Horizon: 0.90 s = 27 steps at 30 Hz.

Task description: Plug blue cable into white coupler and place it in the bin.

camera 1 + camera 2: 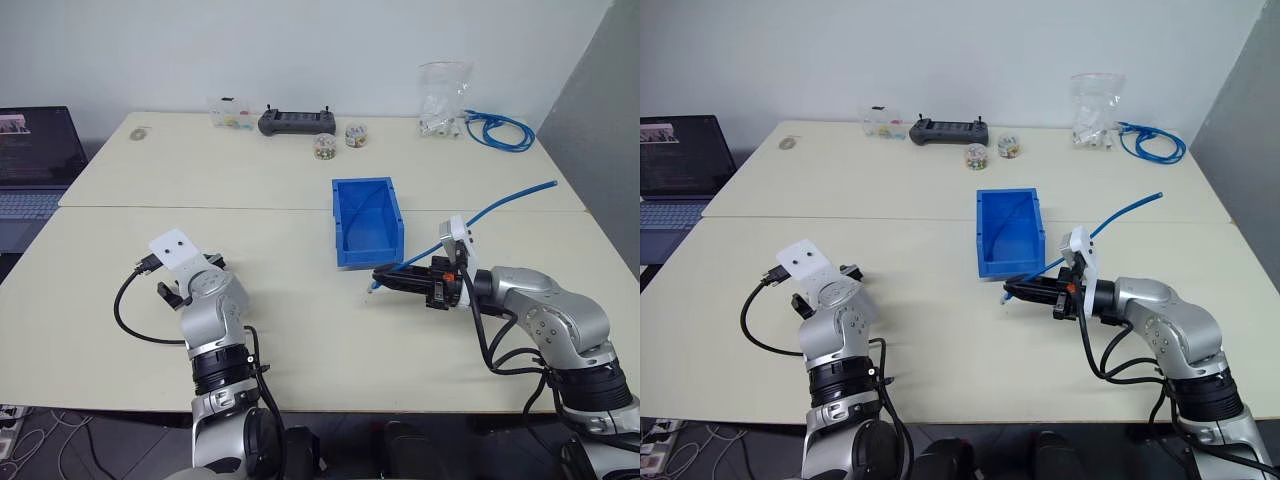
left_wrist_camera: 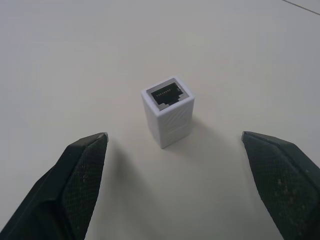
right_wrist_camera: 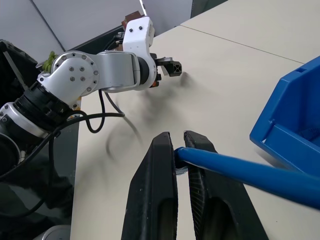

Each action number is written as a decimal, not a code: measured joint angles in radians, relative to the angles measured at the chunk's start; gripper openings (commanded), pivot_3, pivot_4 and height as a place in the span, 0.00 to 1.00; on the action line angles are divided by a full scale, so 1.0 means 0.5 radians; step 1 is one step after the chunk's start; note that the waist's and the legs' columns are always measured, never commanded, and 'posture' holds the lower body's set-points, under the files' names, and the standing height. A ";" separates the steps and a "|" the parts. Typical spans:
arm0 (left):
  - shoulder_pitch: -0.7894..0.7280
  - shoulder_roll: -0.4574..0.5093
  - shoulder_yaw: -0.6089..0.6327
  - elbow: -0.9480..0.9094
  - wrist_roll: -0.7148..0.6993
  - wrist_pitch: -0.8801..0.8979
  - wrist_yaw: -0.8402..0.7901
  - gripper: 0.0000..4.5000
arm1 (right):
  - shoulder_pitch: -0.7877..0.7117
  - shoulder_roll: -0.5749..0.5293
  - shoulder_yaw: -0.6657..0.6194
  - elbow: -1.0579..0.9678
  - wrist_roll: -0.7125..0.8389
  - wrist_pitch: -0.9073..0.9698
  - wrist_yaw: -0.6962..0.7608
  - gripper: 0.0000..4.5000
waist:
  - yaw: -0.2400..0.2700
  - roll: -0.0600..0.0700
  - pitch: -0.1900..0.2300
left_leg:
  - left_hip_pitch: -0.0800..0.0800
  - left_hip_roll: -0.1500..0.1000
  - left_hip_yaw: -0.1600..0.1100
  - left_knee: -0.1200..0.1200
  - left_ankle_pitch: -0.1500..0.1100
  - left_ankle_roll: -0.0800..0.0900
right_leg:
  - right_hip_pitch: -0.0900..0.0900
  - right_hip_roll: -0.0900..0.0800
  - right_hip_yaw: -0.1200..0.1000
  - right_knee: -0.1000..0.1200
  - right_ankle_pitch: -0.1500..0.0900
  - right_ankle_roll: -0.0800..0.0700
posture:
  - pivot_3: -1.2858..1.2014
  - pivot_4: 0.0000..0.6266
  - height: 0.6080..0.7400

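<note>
The white coupler stands upright on the table, its dark socket facing up. My left gripper is open, one finger on each side of the coupler and well apart from it. In the head views this gripper sits at the front left of the table. My right gripper is shut on the blue cable close to its plug end, just in front of the bin. The cable trails up and away to the right. The bin sits mid-table with its low lip toward me.
Along the far edge lie a black controller, two small jars, a clear plastic bag and a coiled bundle of blue cable. A laptop stands at the far left. A seam joins the two tabletops behind the bin.
</note>
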 measured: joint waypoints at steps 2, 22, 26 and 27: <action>-0.028 0.019 0.016 0.060 -0.002 -0.033 0.016 1.00 | 0.000 0.000 0.000 0.000 -0.001 0.000 0.001 0.01 | 0.000 0.000 0.000 | 0.000 0.000 0.000 0.000 0.000 0.000 | 0.000 0.000 0.000 0.000 0.000 0.000 | 0.52 0.24 1.00; -0.127 0.114 0.081 0.385 -0.095 -0.346 0.101 0.55 | 0.000 -0.009 0.001 0.001 -0.005 0.000 0.002 0.01 | 0.000 -0.001 0.000 | 0.000 -0.001 -0.001 0.000 0.000 0.000 | -0.001 -0.001 0.000 0.000 0.000 0.000 | 0.52 0.24 1.00; -0.127 0.128 0.081 0.390 -0.099 -0.373 0.102 0.34 | 0.000 -0.015 0.001 0.001 -0.005 0.000 0.002 0.01 | 0.000 -0.001 0.000 | 0.000 0.000 -0.001 0.000 0.000 0.000 | -0.001 -0.001 0.000 0.000 0.000 0.000 | 0.52 0.24 1.00; -0.126 0.131 0.081 0.390 -0.099 -0.373 0.102 0.31 | 0.000 -0.016 0.001 0.001 -0.005 0.000 0.002 0.01 | 0.000 -0.001 0.000 | 0.000 0.000 -0.001 0.000 0.000 0.000 | -0.001 -0.001 0.000 0.000 0.000 0.000 | 0.52 0.24 1.00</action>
